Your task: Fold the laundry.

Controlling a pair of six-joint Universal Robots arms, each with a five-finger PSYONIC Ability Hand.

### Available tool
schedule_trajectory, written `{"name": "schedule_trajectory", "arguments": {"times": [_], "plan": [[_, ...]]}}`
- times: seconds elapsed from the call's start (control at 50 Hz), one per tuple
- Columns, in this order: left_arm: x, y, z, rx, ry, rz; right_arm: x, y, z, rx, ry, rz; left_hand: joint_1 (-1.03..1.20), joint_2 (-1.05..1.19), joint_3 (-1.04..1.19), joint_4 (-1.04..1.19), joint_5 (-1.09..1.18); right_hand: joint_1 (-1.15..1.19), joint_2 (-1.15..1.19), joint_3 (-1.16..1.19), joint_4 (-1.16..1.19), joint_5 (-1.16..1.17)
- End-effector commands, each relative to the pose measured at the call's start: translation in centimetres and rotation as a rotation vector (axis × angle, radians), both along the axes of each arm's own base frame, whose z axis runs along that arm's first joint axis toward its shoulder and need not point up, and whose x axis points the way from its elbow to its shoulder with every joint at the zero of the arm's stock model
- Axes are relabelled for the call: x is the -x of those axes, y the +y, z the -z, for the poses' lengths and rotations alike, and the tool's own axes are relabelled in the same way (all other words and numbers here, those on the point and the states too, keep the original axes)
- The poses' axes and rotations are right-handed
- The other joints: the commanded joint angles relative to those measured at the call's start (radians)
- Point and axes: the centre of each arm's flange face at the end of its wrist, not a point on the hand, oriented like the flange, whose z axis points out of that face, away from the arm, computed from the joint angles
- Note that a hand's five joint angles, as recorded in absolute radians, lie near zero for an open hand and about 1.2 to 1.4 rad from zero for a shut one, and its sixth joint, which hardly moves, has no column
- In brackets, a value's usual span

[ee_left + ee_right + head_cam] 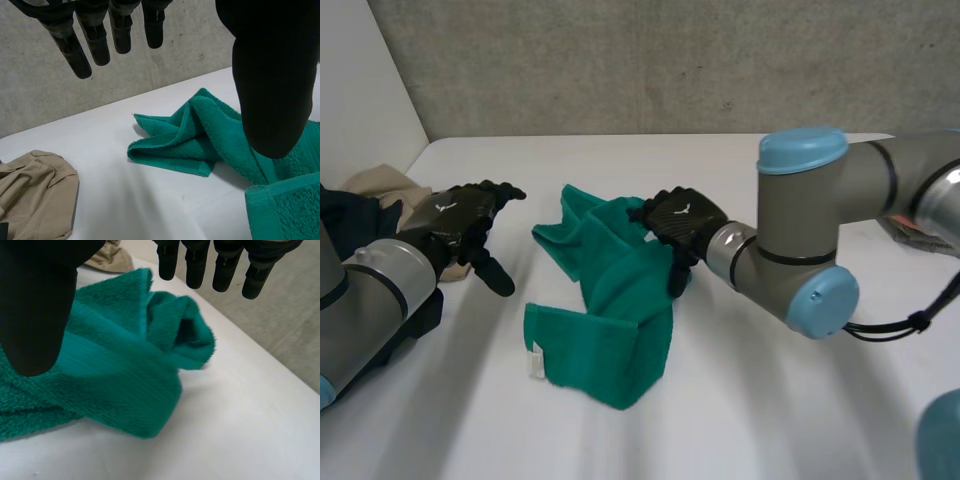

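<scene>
Lying crumpled near the middle of the white tabletop point(770, 400), the green towel point(610, 300) forms an irregular heap with several loose folds. One bunched end points toward the far edge of the tabletop. A wider, flatter portion spreads toward the near edge, and a small white label point(534, 362) shows at its left corner. The right hand point(682, 222) is positioned over the far right part of the towel. In the right wrist view its fingers point(195, 265) extend straight above the bunched fold and the thumb point(35, 305) stands well apart from them. Nothing is pinched between them, so this hand is open. Whether the thumb rests on the terry surface cannot be determined. The left hand point(455, 225) hovers above the left side of the tabletop, apart from the towel. Its fingers are straight and its thumb is spread away from them. This hand is also open and holds nothing. In the left wrist view the towel lies beyond the fingertips, with bare tabletop between the hand and the nearest fold. A beige garment point(382, 185) lies crumpled at the far left corner of the tabletop, well apart from the towel, with a dark item just beside it that cannot be identified. A grey wall point(670, 60) runs behind the far edge.
</scene>
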Motion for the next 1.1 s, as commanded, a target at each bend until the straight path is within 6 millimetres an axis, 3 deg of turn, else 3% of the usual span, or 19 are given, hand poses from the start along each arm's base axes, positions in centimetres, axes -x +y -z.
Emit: {"name": "schedule_trajectory", "arguments": {"times": [0.02,0.16,0.2,0.24,0.26,0.32,0.38,0.4,0.46,0.48,0.54,0.7,0.78,1.0,1.1], "plan": [[-0.4,0.6,-0.3,0.013,0.004,-0.008,-1.9,0.2,2.0,0.001,0.037,-0.028,-0.029,-0.034,-0.041,-0.032,-0.049,0.037,0.052,0.054,0.052,0.038],[-0.8,0.7,-0.5,0.026,0.009,-0.022,-2.8,0.7,4.3,-0.011,0.071,-0.023,-0.029,-0.034,-0.041,-0.032,-0.049,0.175,0.19,0.192,0.19,0.176],[-1.1,0.6,-0.5,0.027,0.01,-0.03,-2.9,0.9,5.0,-0.02,0.082,-0.029,-0.029,-0.034,-0.041,-0.032,-0.049,0.301,0.316,0.317,0.315,0.302],[-1.2,0.5,-0.4,0.029,0.011,-0.033,-3.0,1.0,5.0,-0.016,0.079,-0.032,-0.029,-0.034,-0.041,-0.032,-0.049,0.579,0.593,0.595,0.593,0.58],[-1.3,0.4,-0.4,0.03,0.012,-0.036,-3.0,0.8,4.4,-0.005,0.063,-0.026,-0.029,-0.034,-0.041,-0.032,-0.049,1.165,1.18,1.182,1.18,1.166],[-1.5,0.1,-0.3,0.031,0.014,-0.04,-2.8,0.3,1.8,0.04,0.014,0.001,-0.029,-0.034,-0.041,-0.032,-0.049,1.171,1.186,1.187,1.185,1.172],[-1.6,-0.2,-0.3,0.043,0.018,-0.043,-2.1,0.2,-2.8,0.11,-0.091,0.031,-0.029,-0.034,-0.041,-0.032,-0.049,1.171,1.186,1.187,1.185,1.172],[-1.7,-0.5,-0.3,0.047,0.019,-0.047,-1.7,0.4,-5.3,0.16,-0.157,0.035,-0.029,-0.034,-0.041,-0.032,-0.049,1.171,1.186,1.187,1.185,1.172],[-1.8,-1.1,-0.3,0.06,0.019,-0.054,-1.2,1.2,-8.6,0.233,-0.237,0.022,-0.029,-0.034,-0.041,-0.032,-0.049,1.171,1.186,1.187,1.185,1.172],[-1.9,-1.8,-0.2,0.075,0.022,-0.06,-0.8,1.8,-10.5,0.284,-0.279,0.006,-0.029,-0.034,-0.041,-0.032,-0.049,1.171,1.186,1.187,1.185,1.172],[-1.7,-3.1,0.1,0.097,0.025,-0.064,0.2,3.1,-13.3,0.34,-0.312,-0.014,-0.029,-0.034,-0.041,-0.032,-0.049,1.171,1.186,1.187,1.185,1.172],[-0.9,-6.8,1.8,0.127,0.036,-0.067,1.7,6.6,-17.4,0.403,-0.327,-0.105,-0.029,-0.034,-0.041,-0.032,-0.049,1.171,1.186,1.187,1.185,1.172],[0.0,-7.7,3.0,0.102,0.041,-0.051,2.4,8.1,-19.2,0.451,-0.347,-0.14,-0.029,-0.034,-0.041,-0.032,-0.049,1.171,1.186,1.187,1.185,1.172],[4.1,-6.9,6.5,-0.056,0.197,0.001,3.8,10.6,-22.0,0.525,-0.397,-0.207,-0.029,-0.034,-0.041,-0.032,-0.049,1.171,1.186,1.187,1.185,1.172],[6.0,-4.9,8.5,-0.224,0.308,0.044,4.7,9.9,-22.2,0.541,-0.396,-0.179,-0.029,-0.034,-0.041,-0.032,-0.049,1.171,1.186,1.187,1.185,1.172]]}}
